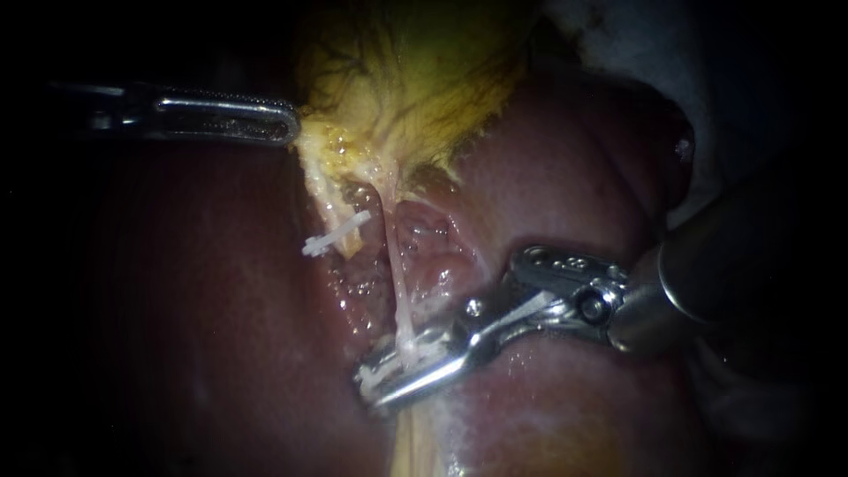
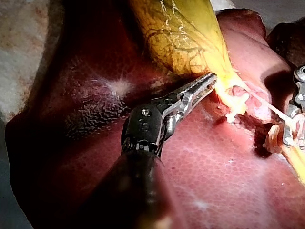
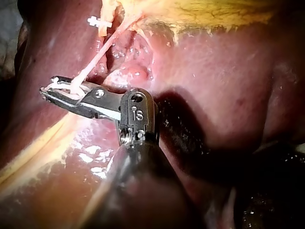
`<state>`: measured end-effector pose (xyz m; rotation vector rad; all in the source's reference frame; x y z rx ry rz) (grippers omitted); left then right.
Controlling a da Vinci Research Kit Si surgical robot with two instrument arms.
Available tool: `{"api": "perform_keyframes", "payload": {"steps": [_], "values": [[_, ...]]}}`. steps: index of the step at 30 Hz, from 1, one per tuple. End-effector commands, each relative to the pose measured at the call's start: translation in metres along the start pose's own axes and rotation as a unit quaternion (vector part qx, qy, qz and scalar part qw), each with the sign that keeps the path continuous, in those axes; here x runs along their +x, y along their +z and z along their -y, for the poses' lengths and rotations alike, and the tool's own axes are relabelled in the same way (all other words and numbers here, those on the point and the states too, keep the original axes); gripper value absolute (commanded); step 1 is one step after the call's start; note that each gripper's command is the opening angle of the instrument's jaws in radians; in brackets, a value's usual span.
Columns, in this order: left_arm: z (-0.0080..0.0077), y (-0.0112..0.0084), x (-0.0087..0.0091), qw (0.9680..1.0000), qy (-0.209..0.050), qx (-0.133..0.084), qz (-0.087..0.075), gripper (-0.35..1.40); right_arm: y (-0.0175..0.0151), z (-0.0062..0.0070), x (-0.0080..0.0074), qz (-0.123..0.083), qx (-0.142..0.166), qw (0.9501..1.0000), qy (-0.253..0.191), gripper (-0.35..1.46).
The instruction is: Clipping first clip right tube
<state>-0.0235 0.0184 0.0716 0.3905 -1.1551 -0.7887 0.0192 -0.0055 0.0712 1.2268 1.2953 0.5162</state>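
The yellow gallbladder lies above the dark red liver. My left instrument comes in from the left, its jaws shut on the gallbladder's lower edge. A thin pale right tube runs down from the gallbladder. My right instrument has its jaws closed around this tube low down, with a white clip held between them; the right wrist view shows the same hold. To the left, another white clip sits across the left tube.
Wet, raw tissue lies between the two tubes. A yellowish band continues below the right instrument's jaws. Pale cloth shows at the upper right. The right instrument's thick shaft fills the right side.
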Motion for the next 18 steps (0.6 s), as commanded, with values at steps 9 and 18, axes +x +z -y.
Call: {"api": "perform_keyframes", "payload": {"steps": [9, 18], "values": [[0.0, 0.0, 0.0, 1.0, 0.0, 0.0, 0.0, -0.35, 0.0, 0.0001, -0.0003, -0.002, -0.004, 0.9999, 0.011, -0.35], [0.0, 0.0001, 0.0, 1.0, 0.0, 0.0, 0.0, -0.35, 0.0, -0.0001, -0.0004, -0.002, -0.005, 0.9999, 0.011, -0.35]]}}
